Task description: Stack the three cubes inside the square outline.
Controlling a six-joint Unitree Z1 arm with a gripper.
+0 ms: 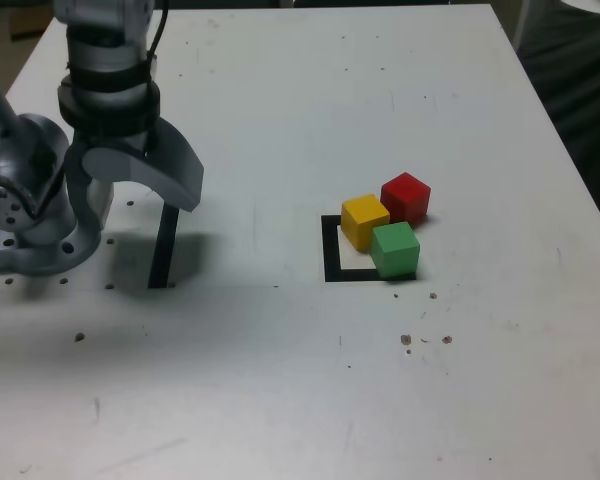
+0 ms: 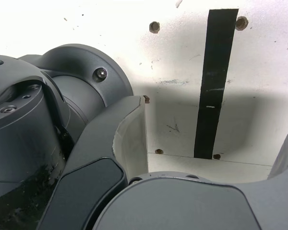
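**Three blocks bunched at the square, arm parked well away**

A straight black strip (image 1: pixel 164 247) lies on the white table (image 1: pixel 280 380) just under the gripper (image 1: pixel 140 185), at about nine o'clock from the blocks in the exterior view. The arm's round grey base (image 1: pixel 30 200) sits beside it. Small screw holes and dark specks dot the tabletop, a few of them at five o'clock from the blocks. Nothing lies between the gripper and the blocks.

The gripper hangs over the strip with its jaws spread wide and nothing between them; the wrist view shows bare table and the strip (image 2: pixel 212 86) in the gap.

The square outline (image 1: pixel 332 250) is black tape around a pale centre. The yellow cube (image 1: pixel 364 220) sits on its top edge, partly inside. The green cube (image 1: pixel 395 248) touches the yellow one at its four o'clock and covers the square's near corner on the exterior view's right. The red cube (image 1: pixel 406 196) stands outside the square, at one o'clock from the yellow, close against it. All three rest on the table, none stacked.

No writing or labels can be read.
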